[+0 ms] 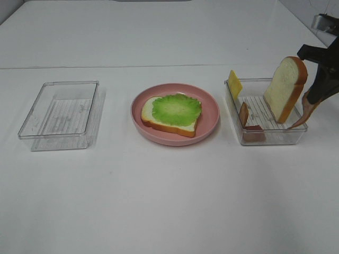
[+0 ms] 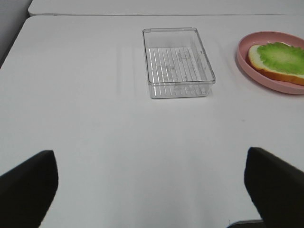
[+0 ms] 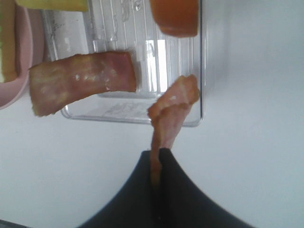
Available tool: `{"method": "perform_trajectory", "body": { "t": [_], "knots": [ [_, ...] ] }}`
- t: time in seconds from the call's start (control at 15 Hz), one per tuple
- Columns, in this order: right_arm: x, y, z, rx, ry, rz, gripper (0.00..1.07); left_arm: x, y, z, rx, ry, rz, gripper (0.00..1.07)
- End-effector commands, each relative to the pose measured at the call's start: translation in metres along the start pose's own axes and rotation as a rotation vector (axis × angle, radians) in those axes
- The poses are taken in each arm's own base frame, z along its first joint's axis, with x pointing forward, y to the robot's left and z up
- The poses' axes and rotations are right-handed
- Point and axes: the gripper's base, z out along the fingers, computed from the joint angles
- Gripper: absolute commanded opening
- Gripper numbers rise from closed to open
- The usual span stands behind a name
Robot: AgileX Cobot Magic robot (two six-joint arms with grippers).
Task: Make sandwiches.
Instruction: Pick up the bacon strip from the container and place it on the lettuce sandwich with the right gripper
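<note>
At the tips of my right gripper (image 3: 159,156), clamped shut, a bacon strip (image 3: 172,107) hangs by one end at the near outer corner of the clear tray (image 1: 275,138). Gripping the end lets the rest droop free for laying flat. That tray also holds a second strip (image 3: 80,80), a bread slice (image 1: 286,87) propped upright and cheese (image 1: 234,83) leaning at a far corner, edges up for pinching. Beyond, the pink plate (image 1: 209,124) carries the sandwich so far: base slice (image 1: 169,126) under lettuce (image 1: 176,108). My left gripper (image 2: 152,190) hangs wide open, holding nothing, well back from the empty tray (image 2: 178,89).
</note>
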Motion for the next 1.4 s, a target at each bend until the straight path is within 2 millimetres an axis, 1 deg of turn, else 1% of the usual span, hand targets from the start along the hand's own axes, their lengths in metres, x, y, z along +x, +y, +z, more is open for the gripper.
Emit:
{"method": "perform_trajectory", "body": {
  "t": [0.07,0.13,0.2,0.27,0.33,0.4,0.47,0.53,0.6,0.67,0.73,0.8,0.93,1.0,1.07,1.2,1.27,1.33,1.4],
  "knots": [
    [0.012,0.013,-0.033,-0.026,-0.035,0.035,0.00,0.001,-0.001,-0.002,0.006,-0.029,-0.008,1.02],
    [0.014,0.017,-0.041,-0.046,-0.055,0.043,0.00,0.001,-0.001,-0.002,0.006,-0.029,-0.008,1.02],
    [0.018,0.024,-0.054,-0.087,-0.092,0.052,0.00,0.001,-0.001,-0.002,0.006,-0.029,-0.008,1.02],
    [0.019,0.040,-0.072,-0.151,-0.157,0.041,0.00,0.001,-0.001,-0.002,0.006,-0.029,-0.008,1.02],
    [0.017,0.052,-0.080,-0.181,-0.201,0.018,0.00,0.001,-0.001,-0.002,0.006,-0.029,-0.008,1.02],
    [0.015,0.062,-0.082,-0.194,-0.220,-0.003,0.00,0.001,-0.001,-0.002,0.006,-0.029,-0.008,1.02],
    [0.011,0.083,-0.084,-0.222,-0.261,-0.050,0.00,0.001,-0.001,-0.002,0.007,-0.029,-0.008,1.02],
    [0.006,0.119,-0.082,-0.260,-0.320,-0.123,0.00,0.001,-0.001,-0.002,0.007,-0.029,-0.008,1.02],
    [0.004,0.142,-0.078,-0.295,-0.350,-0.162,0.00,0.001,-0.001,-0.002,0.007,-0.029,-0.008,1.02],
    [0.003,0.154,-0.074,-0.309,-0.361,-0.183,0.00,0.001,-0.001,-0.002,0.007,-0.029,-0.008,1.02],
    [0.001,0.174,-0.067,-0.326,-0.378,-0.222,0.00,0.001,-0.001,-0.002,0.007,-0.029,-0.008,1.02],
    [-0.003,0.196,-0.053,-0.354,-0.385,-0.248,0.00,0.001,-0.001,-0.002,0.007,-0.029,-0.008,1.02],
    [-0.012,0.214,-0.028,-0.393,-0.371,-0.246,0.00,0.001,-0.001,-0.002,0.007,-0.029,-0.008,1.02],
    [-0.015,0.218,-0.021,-0.405,-0.367,-0.248,0.00,0.001,-0.001,-0.002,0.007,-0.029,-0.008,1.02],
    [-0.023,0.226,-0.002,-0.434,-0.348,-0.242,0.00,0.001,-0.001,-0.002,0.007,-0.029,-0.008,1.02],
    [-0.035,0.233,0.027,-0.455,-0.317,-0.241,0.00,0.001,-0.001,-0.002,0.007,-0.029,-0.008,1.02],
    [-0.038,0.233,0.031,-0.460,-0.313,-0.235,0.00,0.001,-0.001,-0.002,0.007,-0.029,-0.008,1.02],
    [-0.044,0.236,0.043,-0.476,-0.300,-0.224,0.00,0.001,-0.001,-0.002,0.007,-0.029,-0.008,1.02],
    [-0.054,0.239,0.058,-0.494,-0.289,-0.207,0.00,0.001,-0.001,-0.002,0.007,-0.029,-0.008,1.02]
  ]
}}
